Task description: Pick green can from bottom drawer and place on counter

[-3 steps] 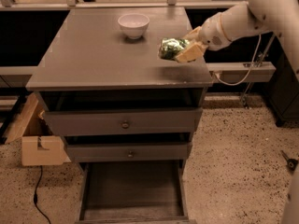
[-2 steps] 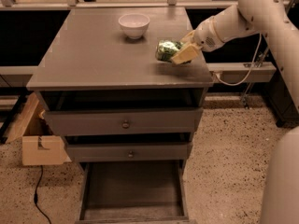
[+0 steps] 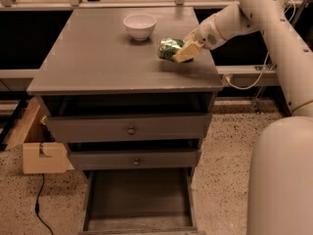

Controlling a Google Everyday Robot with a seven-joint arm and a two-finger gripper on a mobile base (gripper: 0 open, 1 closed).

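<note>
Green can (image 3: pixel 169 48) being let go at the counter's right side

Tan cardboard box (image 3: pixel 43 156) sat on the speckled floor (image 3: pixel 225 151) left of the cabinet, with a black cable (image 3: pixel 38 207) trailing in front of it. The grey counter (image 3: pixel 98 58) spread wide above, and a white bowl (image 3: pixel 140 25) stood upright towards its back, near the middle. Below the counter, two shallow drawers with round metal knobs (image 3: pixel 131 130) were pulled out a little. The bottom drawer (image 3: pixel 139 199) stood fully open, its dark floor showing. Right of the bowl and apart from it, the green can lay tilted on its side, low at the counter's right part. Whether it touched the surface could not be told. The gripper (image 3: pixel 178 50) had its tan fingers (image 3: pixel 188 51) opening at the can's right end. The white arm (image 3: pixel 234 21) reached in from the upper right, and its large body filled the lower right corner
</note>
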